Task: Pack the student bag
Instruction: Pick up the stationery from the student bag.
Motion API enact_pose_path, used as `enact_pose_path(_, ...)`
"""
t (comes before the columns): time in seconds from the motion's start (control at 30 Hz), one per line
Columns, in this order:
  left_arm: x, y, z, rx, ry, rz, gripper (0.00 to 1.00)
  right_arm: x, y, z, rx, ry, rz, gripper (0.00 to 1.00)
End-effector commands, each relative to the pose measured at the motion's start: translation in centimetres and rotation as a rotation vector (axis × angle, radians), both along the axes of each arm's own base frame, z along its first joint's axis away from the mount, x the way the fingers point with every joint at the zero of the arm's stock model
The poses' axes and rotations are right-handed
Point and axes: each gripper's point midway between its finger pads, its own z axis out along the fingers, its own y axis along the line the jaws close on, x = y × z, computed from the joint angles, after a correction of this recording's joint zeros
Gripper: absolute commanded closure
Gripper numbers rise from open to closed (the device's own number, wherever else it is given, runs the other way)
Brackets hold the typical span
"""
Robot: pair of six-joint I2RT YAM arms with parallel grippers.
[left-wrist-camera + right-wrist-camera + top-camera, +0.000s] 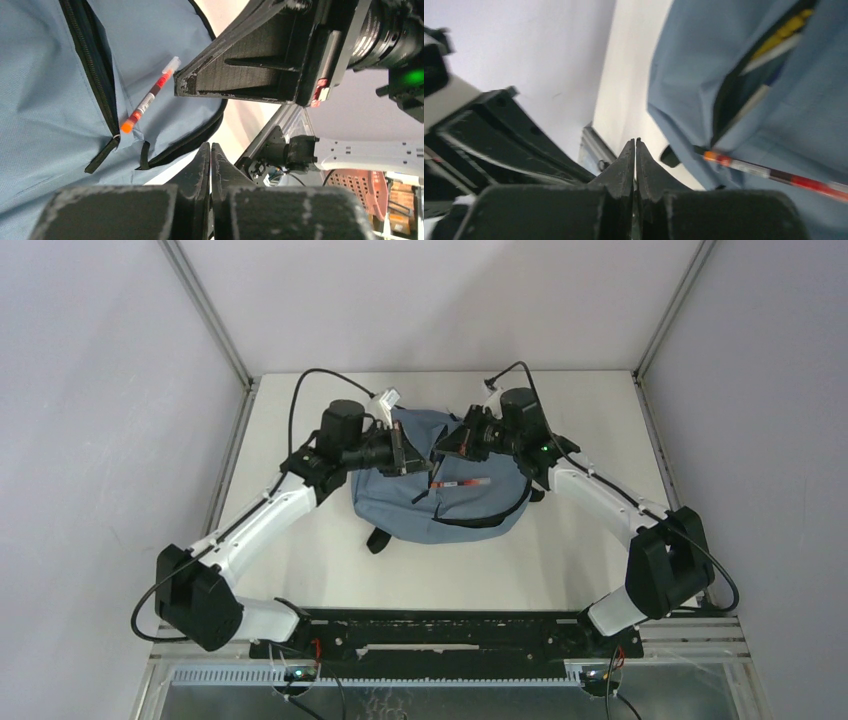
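Left wrist | left end effector (210,150), right end effector (635,150) together, empty | pen (150,95) loose on bag (40,100) by open zip (95,85) (items (781,35) inside) | open right, grip mid-barrel, tip in

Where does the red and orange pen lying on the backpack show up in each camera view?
Top external: the pen is at centre, lying across the student bag, between the two arms.
Left wrist: pen upper centre-left, slanting on the blue fabric beside the black zipper.
Right wrist: pen lower right, reaching the right edge.
Shared landmark: the bag's blue fabric under the pen.
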Motion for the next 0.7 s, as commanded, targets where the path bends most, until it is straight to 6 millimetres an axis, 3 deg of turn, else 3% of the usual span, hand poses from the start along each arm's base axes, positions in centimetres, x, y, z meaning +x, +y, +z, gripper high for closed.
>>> enact_pose_path(0.0, 1.8, 0.0, 2.9, 0.026, -0.081, 0.047, 0.94, 1.5, -3.5, -0.1, -0.143, -0.06, -0.103, 0.9)
enact_pose_path(0.07, 2.1, 0.4, 2.6, 0.052, -0.087, 0.063, 0.88, 1.8, -5.7, -1.4, -0.248, -0.071, -0.145, 0.8)
enact_pose_path(0.17, 2.4, 1.0, 1.6, 0.104, -0.087, 0.082, 0.76, 1.9, -8.4, -3.1, -0.355, -0.045, -0.19, 0.51)
enact_pose_path(0.27, 2.9, 1.7, 0.8, 0.158, -0.085, 0.114, 0.54, 1.6, -10.3, -4.4, -0.366, 0.072, -0.256, 0.39)
enact_pose_path(0.33, 3.2, 2.0, 0.6, 0.181, -0.086, 0.128, 0.4, 1.1, -10.1, -5.0, -0.299, 0.172, -0.28, 0.38)
enact_pose_path(0.4, 3.4, 2.2, 0.4, 0.194, -0.085, 0.143, 0.34, 0.3, -9.2, -5.7, -0.241, 0.266, -0.289, 0.37)
enact_pose_path(0.67, 3.4, 2.8, -0.5, 0.222, -0.067, 0.166, 0.33, -0.8, -5.5, -7.7, -0.134, 0.509, -0.316, 0.33)
